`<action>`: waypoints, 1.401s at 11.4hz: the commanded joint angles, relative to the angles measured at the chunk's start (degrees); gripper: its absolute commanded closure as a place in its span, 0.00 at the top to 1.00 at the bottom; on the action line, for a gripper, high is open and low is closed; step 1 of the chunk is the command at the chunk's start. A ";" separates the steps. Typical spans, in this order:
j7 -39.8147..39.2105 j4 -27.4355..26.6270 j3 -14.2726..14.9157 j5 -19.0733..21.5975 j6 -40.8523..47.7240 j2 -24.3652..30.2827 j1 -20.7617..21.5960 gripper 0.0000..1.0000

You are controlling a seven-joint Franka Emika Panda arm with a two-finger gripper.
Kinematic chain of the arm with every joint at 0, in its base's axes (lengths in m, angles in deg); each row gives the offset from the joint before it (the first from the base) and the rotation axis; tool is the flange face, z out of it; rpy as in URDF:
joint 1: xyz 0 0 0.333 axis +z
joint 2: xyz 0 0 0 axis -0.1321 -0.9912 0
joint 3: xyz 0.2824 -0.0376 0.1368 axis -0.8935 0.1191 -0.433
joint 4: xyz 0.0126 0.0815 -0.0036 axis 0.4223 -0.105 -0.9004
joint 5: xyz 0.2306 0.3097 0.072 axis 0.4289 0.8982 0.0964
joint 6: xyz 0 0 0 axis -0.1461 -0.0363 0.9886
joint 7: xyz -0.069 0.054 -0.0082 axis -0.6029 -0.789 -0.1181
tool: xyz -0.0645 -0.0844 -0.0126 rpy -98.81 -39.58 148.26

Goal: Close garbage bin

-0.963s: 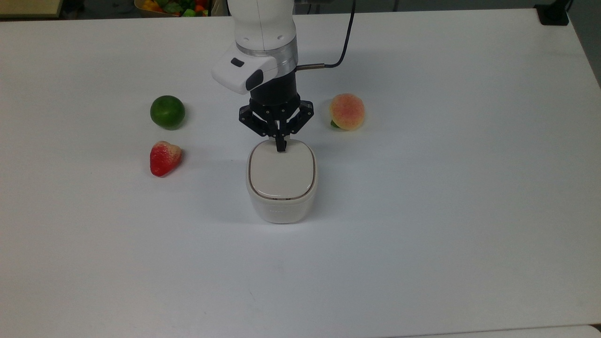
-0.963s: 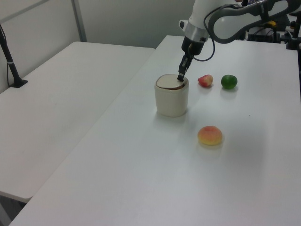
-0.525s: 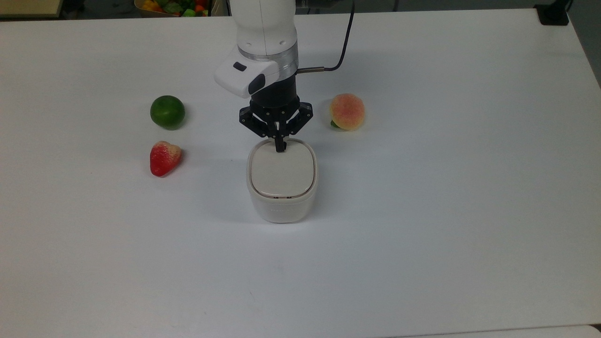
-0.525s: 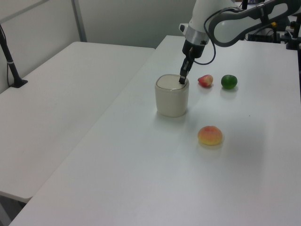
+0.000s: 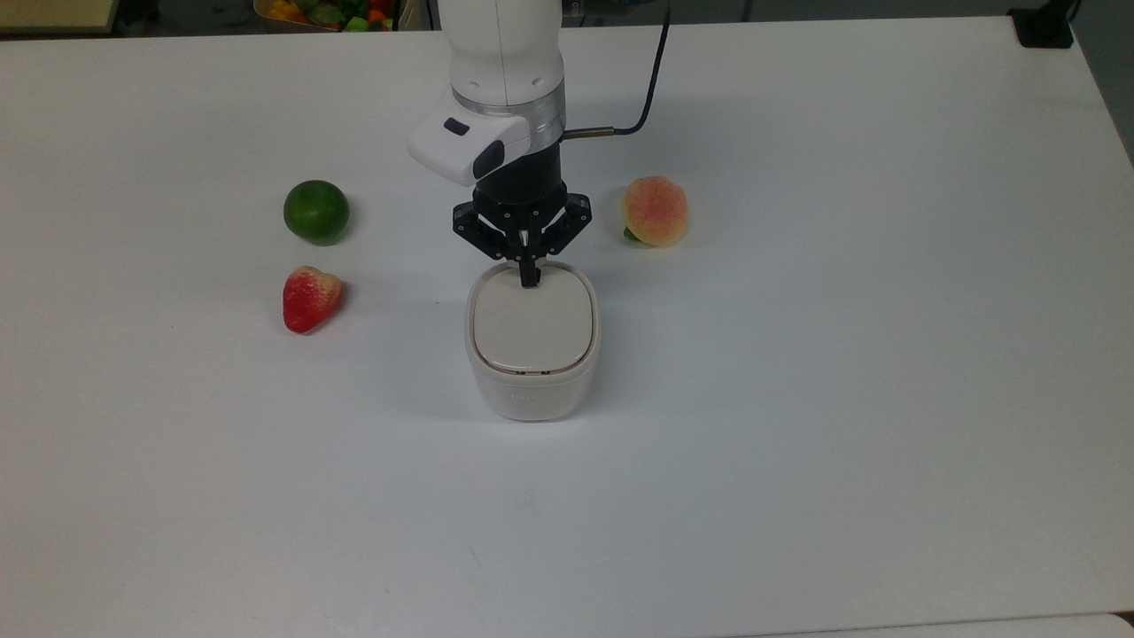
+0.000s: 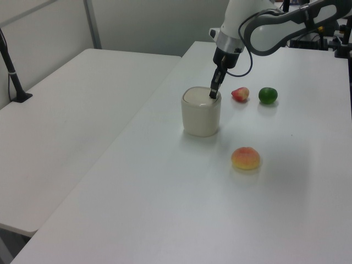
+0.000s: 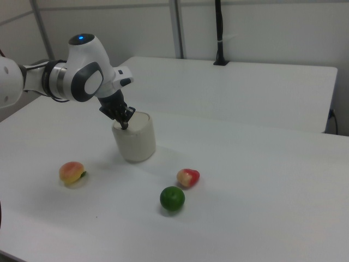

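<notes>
One gripper (image 5: 530, 279), fingers pressed together with nothing between them, tips down on the far edge of the garbage bin (image 5: 532, 350) lid (image 5: 530, 321); same contact seen in the left view (image 6: 213, 94) and right view (image 7: 125, 124). Lid lies flat and flush in the rim, so the bin looks closed. Small black tab can't be picked out, the fingertips cover that spot. Arm (image 5: 505, 62) rises from the gripper toward the far edge of the desk (image 5: 797, 399), its upper part cut off by the frame top; black cable (image 5: 651, 80) loops off its side.

Bin (image 6: 201, 113) (image 7: 134, 136) stands about mid-desk, well apart from everything else. Strawberry (image 5: 310, 298) and lime (image 5: 316, 212) sit on the top view's left, near each other but not touching. Peach (image 5: 655, 211) is on the top view's right, level with the gripper linkage, clear of it. Wide bare desk on the near side and toward both side edges. Box of coloured produce (image 5: 323, 12) beyond the far edge, mostly cropped. Second desk (image 6: 66, 110) stands alongside, with a dark post (image 6: 14, 77) on it.
</notes>
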 commanded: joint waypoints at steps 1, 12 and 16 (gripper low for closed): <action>-0.27 -0.94 0.10 -0.59 1.10 1.58 -0.04 0.00; -0.01 1.96 0.10 3.89 23.84 14.67 -1.62 1.00; 0.08 4.33 0.10 3.98 38.42 19.78 -4.16 1.00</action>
